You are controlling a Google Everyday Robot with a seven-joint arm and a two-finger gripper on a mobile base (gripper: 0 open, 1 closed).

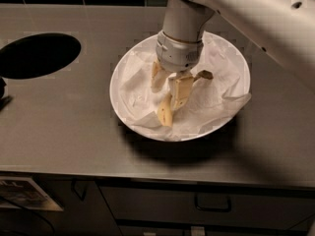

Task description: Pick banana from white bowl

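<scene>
A: What is the biggest thing around the white bowl (114, 90)?

B: The steel counter (64, 127). The bowl sits on it, right of the middle, and casts a dark shadow on the steel at its near side. Below the bowl's near edge, under the counter lip, runs a drawer front with a dark handle (212, 203).

A: And above the bowl?

B: The robot's white arm (256, 14) comes in from the bowl's upper right and crosses over its far rim. Its grey wrist (179, 38) hangs straight down over the bowl's far half.

A: Anything to the bowl's left?

B: A dark oval hole (39, 55) in the counter, well apart from the bowl and a little farther back than its centre.

A: What is inside the bowl?

B: Crumpled white paper (221, 90) lines it. One corner of the paper pokes out over the right rim.

A: Where is the gripper (167, 95)?

B: Down inside the bowl, near its middle, pointing at the paper. Its two cream fingers (157, 75) stand spread, with paper showing in the gap between them. Nothing is clasped there.

A: And the banana (165, 114)?

B: It lies on the paper in the bowl, slanting from just near-side of the centre up toward the right. Its pale yellow end shows below the right-hand finger, which crosses over its middle. Its dark stem tip (204, 74) sticks out on that finger's other side, toward the right rim.
</scene>
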